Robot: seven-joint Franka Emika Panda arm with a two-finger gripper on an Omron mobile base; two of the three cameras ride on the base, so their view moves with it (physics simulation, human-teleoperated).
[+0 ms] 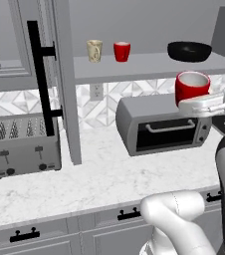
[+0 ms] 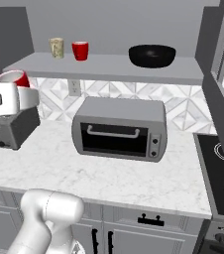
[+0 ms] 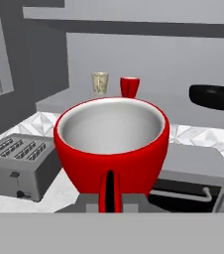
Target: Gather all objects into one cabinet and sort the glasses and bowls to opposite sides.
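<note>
The gripper [image 1: 200, 102] is clamped on a glossy red cup with a white inside [image 1: 192, 86], held upright in the air in front of the toaster and the toaster oven [image 1: 164, 124] and below the level of the grey cabinet shelf [image 1: 149, 67]. In the hand view the held cup [image 3: 112, 149] looms large, rim up, in front of the shelf. On that shelf stand, from left to right, a beige patterned cup [image 1: 94, 50], a second small red cup [image 1: 122, 51] just beside it, and, well apart toward the right end, a wide black bowl [image 1: 189, 51]. The right base view repeats this order: beige cup [image 2: 57, 47], red cup [image 2: 80, 50], black bowl [image 2: 152, 55], with the held cup [image 2: 12, 78] at the far left of the picture above the white hand. The cabinet door [image 1: 64, 79] stands open, edge-on, its long black bar handle [image 1: 41, 79] facing left. A silver toaster [image 1: 22, 144] sits on the marble bench [image 1: 104, 174] to the left of the door, and the toaster oven rests on the bench below the shelf. A dark stovetop [image 2: 223, 173] adjoins the bench at the right.
</note>
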